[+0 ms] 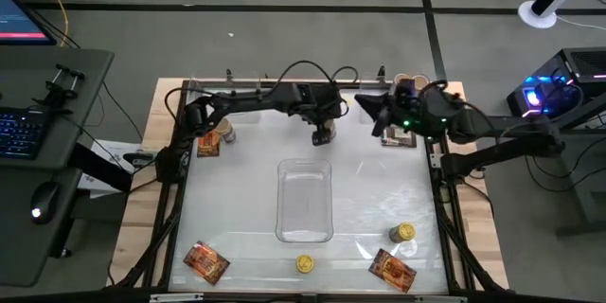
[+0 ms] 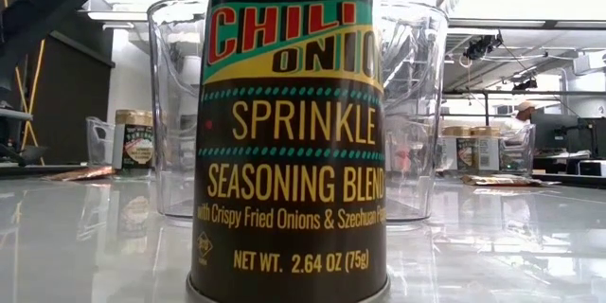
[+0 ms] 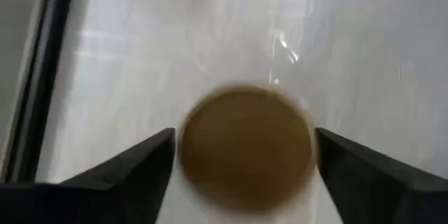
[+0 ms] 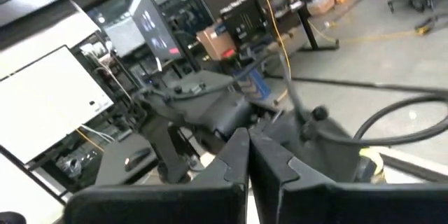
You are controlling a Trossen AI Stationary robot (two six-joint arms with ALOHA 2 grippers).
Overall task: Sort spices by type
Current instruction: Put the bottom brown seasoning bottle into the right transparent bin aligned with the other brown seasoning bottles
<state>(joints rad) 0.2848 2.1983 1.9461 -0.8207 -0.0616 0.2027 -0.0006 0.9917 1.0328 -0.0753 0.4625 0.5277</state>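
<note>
A beige-lidded jar stands on its base at the table's far middle. My left gripper hangs over it, pointing down, open. In the left wrist view its fingers flank the lid with a narrow gap on each side. My right gripper waits at the far right, shut and raised toward the left arm. Two yellow-lidded jars stand near the near edge. One of them fills the low view. Orange-red packets lie flat.
A clear tray sits mid-table, seen behind the front jar in the low view. A small tray with a jar in front of it is far left. Another with beige-lidded jars is far right. A rail runs along the far edge.
</note>
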